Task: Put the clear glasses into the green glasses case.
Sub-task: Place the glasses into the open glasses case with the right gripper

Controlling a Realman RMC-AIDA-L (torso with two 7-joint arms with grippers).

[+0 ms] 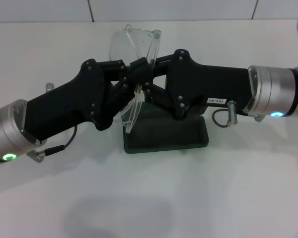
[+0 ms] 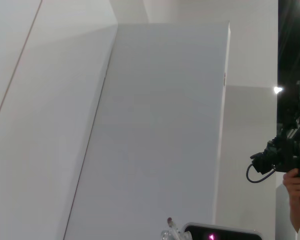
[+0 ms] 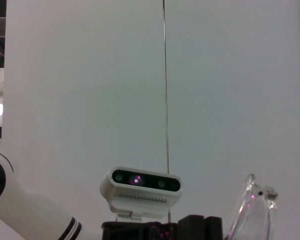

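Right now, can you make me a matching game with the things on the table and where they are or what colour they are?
Things:
1. clear glasses
2. green glasses case
3. left gripper
4. right gripper

Descriptions:
A. dark green, lying on the white table
B. see-through, held up between both grippers
C. reaches in from the robot's right
D. reaches in from the robot's left

Pairs: 1-B, 2-A, 3-D, 4-C

Bright, even overhead light (soft shadows below the arms), sharp focus
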